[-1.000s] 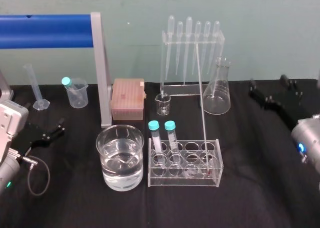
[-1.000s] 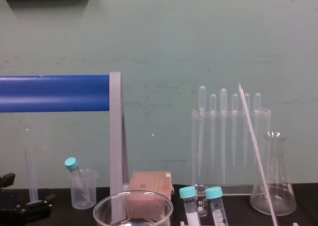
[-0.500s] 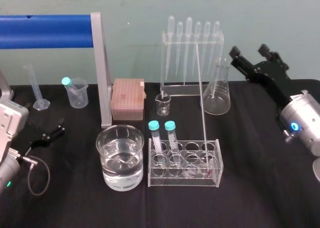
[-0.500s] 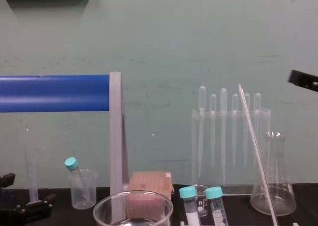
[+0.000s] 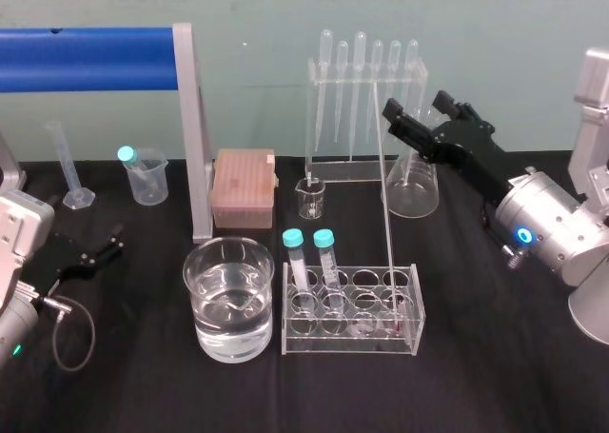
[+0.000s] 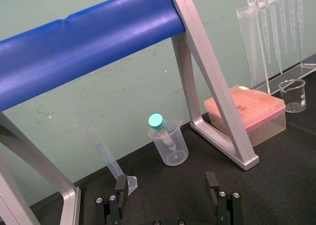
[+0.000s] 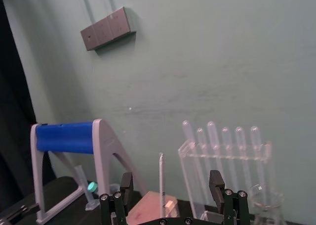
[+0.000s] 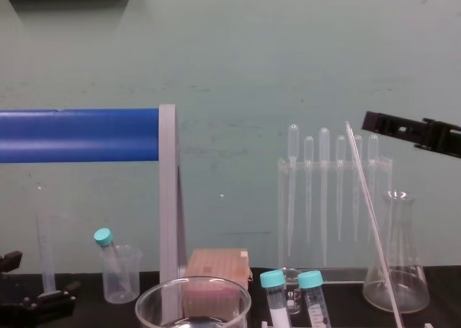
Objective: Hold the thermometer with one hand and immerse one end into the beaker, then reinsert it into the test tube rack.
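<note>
While my left tool (image 5: 95,254) sits low over the worktop (image 5: 495,376) at the far left, spread and empty and well apart from the glassware, the job falls to my right side. Further right, the beaker (image 5: 194,279) stands part full of water just beside the test tube rack (image 5: 350,348), close enough, I judge, for a short carry between the two. Two teal-capped tubes (image 5: 324,252) fill the rack's left holes, and the thermometer (image 5: 383,214) stands in a right-hand hole, red tip down, leaning back so that its top rises in front of the pipette stand (image 5: 366,68). That lean offers its upper end to a raised tool. The hanging pipettes and the conical flask (image 5: 409,190) crowd close behind the rod, so I expect little room for error. My right tool (image 5: 419,111) hovers above the flask, fingers apart with nothing in them, just to the right of the rod's top and not touching it.
</note>
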Available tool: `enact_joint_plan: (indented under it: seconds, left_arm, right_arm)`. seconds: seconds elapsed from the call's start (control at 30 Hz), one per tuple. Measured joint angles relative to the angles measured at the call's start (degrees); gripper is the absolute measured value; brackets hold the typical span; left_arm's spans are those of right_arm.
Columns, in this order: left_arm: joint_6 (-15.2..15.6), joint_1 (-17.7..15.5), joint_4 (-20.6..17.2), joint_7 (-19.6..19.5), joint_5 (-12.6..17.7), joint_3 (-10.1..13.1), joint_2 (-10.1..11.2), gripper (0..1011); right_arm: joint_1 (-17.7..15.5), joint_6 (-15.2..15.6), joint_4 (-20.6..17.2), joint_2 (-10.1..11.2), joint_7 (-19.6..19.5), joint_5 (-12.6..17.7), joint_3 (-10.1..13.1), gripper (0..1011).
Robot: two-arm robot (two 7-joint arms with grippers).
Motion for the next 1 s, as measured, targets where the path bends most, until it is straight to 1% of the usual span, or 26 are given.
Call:
enact_joint_plan:
  seconds: [0.17, 0.2, 0.37, 0.53, 0.67, 1.0]
  left_arm:
    - [0.0, 0.0, 0.0, 0.0, 0.0, 0.0, 0.0, 1008]
    - [0.0, 0.0, 0.0, 0.0, 0.0, 0.0, 0.0, 1008]
    - [0.0, 0.0, 0.0, 0.0, 0.0, 0.0, 0.0, 1008]
    - [0.0, 0.0, 0.0, 0.0, 0.0, 0.0, 0.0, 1008]
    - [0.0, 0.0, 0.0, 0.0, 0.0, 0.0, 0.0, 1008]
    - [0.0, 0.0, 0.0, 0.0, 0.0, 0.0, 0.0, 1008]
  right_arm:
    - [1.1, 2.4, 1.1, -0.5, 0.4, 0.9, -0.8, 1003]
    - [1.1, 2.4, 1.1, -0.5, 0.4, 0.9, -0.8, 1003]
    - [2.2, 5.7, 2.3, -0.6, -0.1, 1.9, -1.7, 1003]
    - [3.1, 7.6, 3.1, -0.6, -0.6, 2.6, -2.3, 1003]
    - [3.9, 8.7, 3.8, -0.3, -0.9, 3.2, -2.8, 1003]
    - [5.5, 10.4, 4.8, 0.6, -0.5, 4.5, -3.9, 1003]
